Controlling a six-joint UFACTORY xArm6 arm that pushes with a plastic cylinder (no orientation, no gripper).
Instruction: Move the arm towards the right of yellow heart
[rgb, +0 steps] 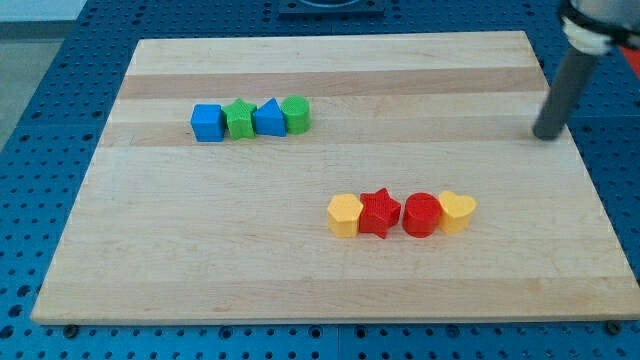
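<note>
Nearest the view's bottom, a row of four blocks lies on the wooden desk (330, 290), right of centre. From the view's left: a yellow hexagon block (344, 215), a red star (379, 212), a red cylinder (421, 215) and the yellow heart (457, 212). The heart closes the row at its right end, touching or just beside the red cylinder. Its long axis and the way its point faces cannot be told at this size. The desk to the heart's right is bare wood up to the edge; nothing stands between the heart and my tip.

Farther up, at the view's upper left, a second row: a blue cube (207, 123), a green star (240, 119), a blue triangular block (270, 118) and a green cylinder (296, 114), packed side by side.

Farthest, at the view's upper right, my tip (546, 135) is moving fast near the desk's right edge, well apart from the heart, above and right of it. The arm carries a plain rod; there are no jaws to report and it holds nothing.
</note>
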